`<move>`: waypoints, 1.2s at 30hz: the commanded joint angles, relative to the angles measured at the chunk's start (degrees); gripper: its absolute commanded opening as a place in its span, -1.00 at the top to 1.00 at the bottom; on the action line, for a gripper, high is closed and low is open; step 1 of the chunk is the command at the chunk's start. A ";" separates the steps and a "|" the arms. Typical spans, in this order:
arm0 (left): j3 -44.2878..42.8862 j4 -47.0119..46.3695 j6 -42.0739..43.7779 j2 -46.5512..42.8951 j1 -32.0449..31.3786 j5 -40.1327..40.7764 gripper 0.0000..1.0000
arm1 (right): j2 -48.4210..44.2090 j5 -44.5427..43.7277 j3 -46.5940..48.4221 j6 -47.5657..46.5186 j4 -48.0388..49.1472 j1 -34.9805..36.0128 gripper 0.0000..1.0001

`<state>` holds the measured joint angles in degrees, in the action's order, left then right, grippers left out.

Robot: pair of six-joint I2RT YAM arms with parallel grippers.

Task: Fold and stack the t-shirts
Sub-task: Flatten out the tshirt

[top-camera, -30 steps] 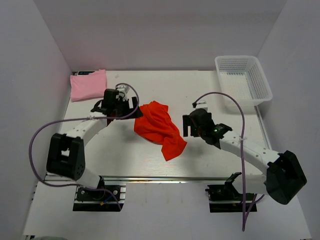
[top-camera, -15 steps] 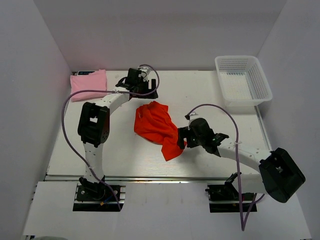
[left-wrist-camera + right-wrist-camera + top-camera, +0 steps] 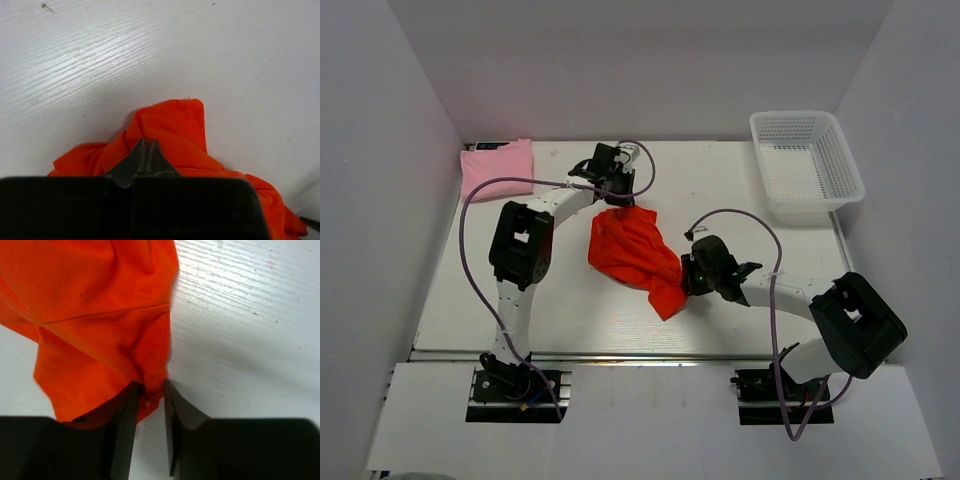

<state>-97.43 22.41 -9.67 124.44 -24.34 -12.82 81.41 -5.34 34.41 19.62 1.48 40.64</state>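
Observation:
An orange-red t-shirt [image 3: 635,255] lies crumpled in the middle of the white table [image 3: 560,310]. My left gripper [image 3: 618,194] is at the shirt's far edge. In the left wrist view its jaws [image 3: 147,143] are pressed together on a raised fold of the orange cloth [image 3: 172,122]. My right gripper [image 3: 685,272] is at the shirt's near right corner. In the right wrist view it [image 3: 151,386] is closing on the hem, and orange cloth [image 3: 90,305] is bunched between its fingers. A pale pink t-shirt [image 3: 497,170] lies folded at the far left corner.
A white mesh basket [image 3: 806,115] stands at the far right corner of the table. Purple cables loop above both arms. Grey walls close in the table on the left, the right and the far side.
Both arms have swung in to the orange shirt, the left to its far edge, the right to its near right corner. The left gripper went from wide open to shut on cloth; the right, wide open before, is still closing on cloth.

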 commanded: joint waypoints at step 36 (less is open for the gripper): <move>17.36 -17.23 -1.76 -70.90 0.08 25.39 1.00 | -35.00 10.34 41.85 -25.67 -8.24 0.14 1.00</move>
<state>-77.17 5.54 -13.37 56.95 -24.23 11.42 47.13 1.30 69.73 -0.89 -4.03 40.73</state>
